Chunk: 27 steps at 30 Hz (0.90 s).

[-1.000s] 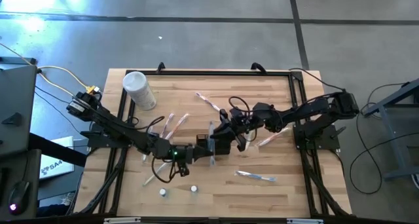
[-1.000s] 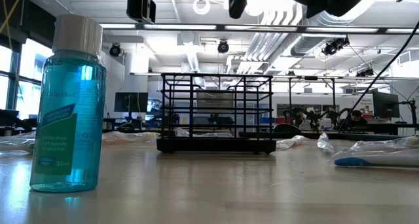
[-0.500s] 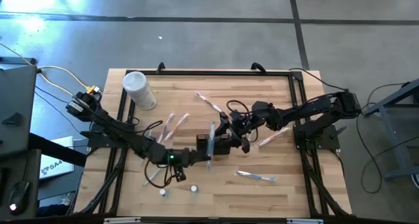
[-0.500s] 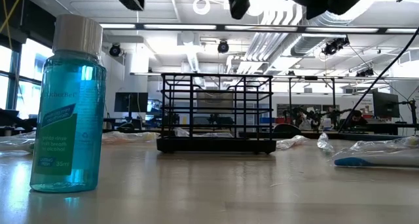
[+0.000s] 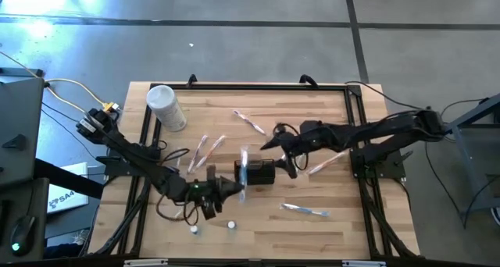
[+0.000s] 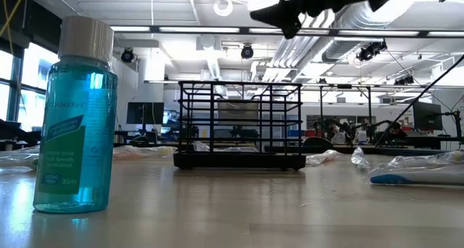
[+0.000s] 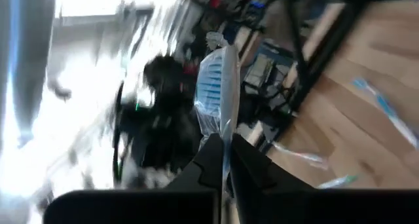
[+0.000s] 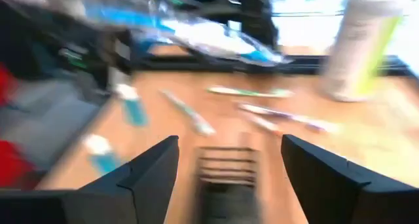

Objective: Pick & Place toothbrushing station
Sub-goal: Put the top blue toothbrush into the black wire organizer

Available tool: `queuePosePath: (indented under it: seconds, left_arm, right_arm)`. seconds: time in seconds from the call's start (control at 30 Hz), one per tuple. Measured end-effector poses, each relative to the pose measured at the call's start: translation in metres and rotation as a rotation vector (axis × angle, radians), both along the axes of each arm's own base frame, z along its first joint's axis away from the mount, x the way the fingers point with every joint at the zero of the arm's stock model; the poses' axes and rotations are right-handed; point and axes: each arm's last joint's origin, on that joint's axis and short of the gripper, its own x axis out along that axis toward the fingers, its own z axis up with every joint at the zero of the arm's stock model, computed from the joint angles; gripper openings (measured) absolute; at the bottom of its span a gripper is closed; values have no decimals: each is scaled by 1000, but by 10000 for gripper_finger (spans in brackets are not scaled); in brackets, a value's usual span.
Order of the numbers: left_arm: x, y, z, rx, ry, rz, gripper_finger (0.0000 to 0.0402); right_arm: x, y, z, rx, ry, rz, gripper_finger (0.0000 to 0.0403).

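Note:
The toothbrushing station (image 5: 262, 173) is a small black wire holder. It stands on its base near the table's middle, also in the low view (image 6: 239, 125) and blurred in the right wrist view (image 8: 226, 168). My right gripper (image 5: 271, 147) hangs open just far-right of it and above it (image 8: 230, 144), touching nothing. My left gripper (image 5: 232, 188) is at the station's near-left side, shut on a plastic-wrapped toothbrush (image 5: 244, 168) with blue bristles (image 7: 213, 86). My left gripper pinches the wrapped toothbrush between its two fingers at the wrapper's lower end (image 7: 224, 144), the end away from the bristles. The toothbrush sticks out ahead of the fingers, bristle end farthest off, and is lifted clear of the table.
A white cylindrical container (image 5: 166, 107) stands far left. Several wrapped toothbrushes lie on the wood (image 5: 248, 120) (image 5: 205, 146) (image 5: 305, 210). Two small bottles (image 5: 194, 229) (image 5: 231, 225) stand near the front edge; a blue mouthwash bottle (image 6: 76, 117) fills the low view's left.
My right gripper has opened, let go of the station and moved down and toward the table's right. The station stays standing where it was. My left gripper has pulled toward the table's near-left with the wrapped toothbrush, still shut on it.

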Motion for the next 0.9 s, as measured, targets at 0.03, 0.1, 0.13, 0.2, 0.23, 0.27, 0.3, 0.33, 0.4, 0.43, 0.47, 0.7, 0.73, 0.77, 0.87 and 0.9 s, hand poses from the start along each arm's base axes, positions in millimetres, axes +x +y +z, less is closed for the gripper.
queuePosePath:
  seconds: [0.03, 0.1, 0.13, 0.2, 0.23, 0.27, 0.3, 0.33, 0.4, 0.43, 0.47, 0.7, 0.73, 0.77, 0.87, 0.9]
  left_arm:
    - [-2, 2, 3, -70, -16, 14, 5]
    - [-6, 7, 11, -188, -50, 15, 5]
    - [-6, 9, 13, -233, -61, 13, 5]
    - [-7, 12, 16, -325, -80, -21, 5]
    - [-7, 14, 18, -371, -87, -33, 5]
    - [-7, 16, 19, -421, -97, -51, 5]
    - [-7, 18, 21, -473, -109, -77, 5]
    - [-5, 21, 22, -519, -116, -99, 5]
    - [-1, 26, 20, -579, -103, -133, 5]
    - [1, 28, 18, -598, -91, -148, 5]
    - [3, 31, 18, -619, -88, -161, 5]
    - [14, 51, 18, -738, -92, -243, 5]
    - [15, 54, 18, -750, -94, -247, 5]
    - [16, 57, 18, -763, -96, -248, 5]
    - [20, 68, 18, -781, -108, -223, 5]
    - [21, 71, 18, -781, -108, -228, 5]
  right_arm:
    - [-3, 3, 0, -57, 14, -32, 260]
    - [-7, 11, 1, -164, 21, -89, 258]
    - [-8, 17, 3, -211, 6, -108, 257]
    - [-10, 29, 4, -302, -12, -144, 254]
    - [-11, 35, 5, -341, -24, -159, 253]
    - [-12, 42, 6, -378, -40, -171, 252]
    - [-13, 47, 8, -410, -60, -181, 251]
    - [-14, 52, 11, -433, -83, -190, 251]
    - [-16, 60, 16, -444, -130, -222, 251]
    - [-17, 63, 18, -434, -154, -239, 251]
    - [-17, 66, 21, -417, -182, -250, 251]
    - [-20, 78, 27, -378, -254, -170, 251]
    - [-20, 79, 27, -374, -256, -162, 251]
    - [-19, 79, 26, -372, -258, -160, 251]
    - [-16, 80, 24, -364, -266, -128, 251]
    - [-14, 80, 23, -362, -270, -124, 251]
